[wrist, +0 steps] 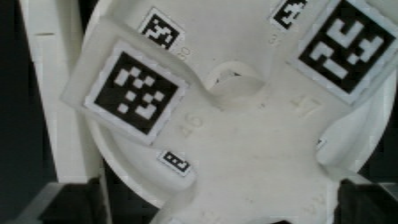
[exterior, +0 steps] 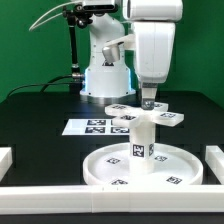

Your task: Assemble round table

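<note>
— What's nearest us?
— The white front rail, then the round disc (exterior: 140, 167), flat on the black table (exterior: 40, 125) between white rails (exterior: 40, 191). The leg (exterior: 140, 139) stands upright in its middle, with the cross base (exterior: 143, 114) on top.
— And the tool (exterior: 148, 101)?
— Just above the cross's middle, fingers spread wide, holding nothing. Behind lies the marker board (exterior: 88, 126).

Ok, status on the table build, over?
Gripper open, holding nothing, just above the cross base. Base sits on the leg, upright in the round disc. Nothing in the way.
</note>
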Controlling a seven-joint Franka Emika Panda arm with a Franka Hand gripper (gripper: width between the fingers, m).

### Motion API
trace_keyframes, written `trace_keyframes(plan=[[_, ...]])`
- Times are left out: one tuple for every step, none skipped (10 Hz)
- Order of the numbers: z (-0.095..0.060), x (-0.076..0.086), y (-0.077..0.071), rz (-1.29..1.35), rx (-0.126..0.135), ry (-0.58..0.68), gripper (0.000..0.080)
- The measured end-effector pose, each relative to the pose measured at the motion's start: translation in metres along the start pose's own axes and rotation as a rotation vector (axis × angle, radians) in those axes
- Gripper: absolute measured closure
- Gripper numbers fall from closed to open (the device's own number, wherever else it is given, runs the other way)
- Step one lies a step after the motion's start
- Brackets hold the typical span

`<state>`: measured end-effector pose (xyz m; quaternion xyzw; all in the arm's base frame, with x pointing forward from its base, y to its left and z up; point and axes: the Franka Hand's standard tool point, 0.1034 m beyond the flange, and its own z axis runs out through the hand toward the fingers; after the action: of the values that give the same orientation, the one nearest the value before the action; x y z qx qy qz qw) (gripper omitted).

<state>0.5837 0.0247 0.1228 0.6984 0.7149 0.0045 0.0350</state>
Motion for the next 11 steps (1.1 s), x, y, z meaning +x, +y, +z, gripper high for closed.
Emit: trace_keyframes(plan=[[0.001,-0.001,-0.006,-0.068,0.002,0.0,0.015],[0.003,-0.001,-0.012,-0.143,0.002,0.001,0.015],[0.005,0.0,-0.017,-0.136,0.01,0.003,0.015],[0.007,-0.001,-0.02,-0.133,0.016,0.003,0.015],[0.009,-0.003,-0.021,-0.129,0.021,0.002,0.015],[0.01,-0.004,-0.021,-0.126,0.023,0.002,0.015],[0.011,-0.003,-0.019,-0.124,0.021,0.002,0.015],[0.012,-0.003,-0.017,-0.117,0.022,0.001,0.015],[0.013,-0.003,-0.017,-0.102,0.024,0.001,0.015],[0.014,-0.002,-0.016,-0.091,0.025,0.001,0.015],[0.015,-0.002,-0.016,-0.087,0.026,0.001,0.015]])
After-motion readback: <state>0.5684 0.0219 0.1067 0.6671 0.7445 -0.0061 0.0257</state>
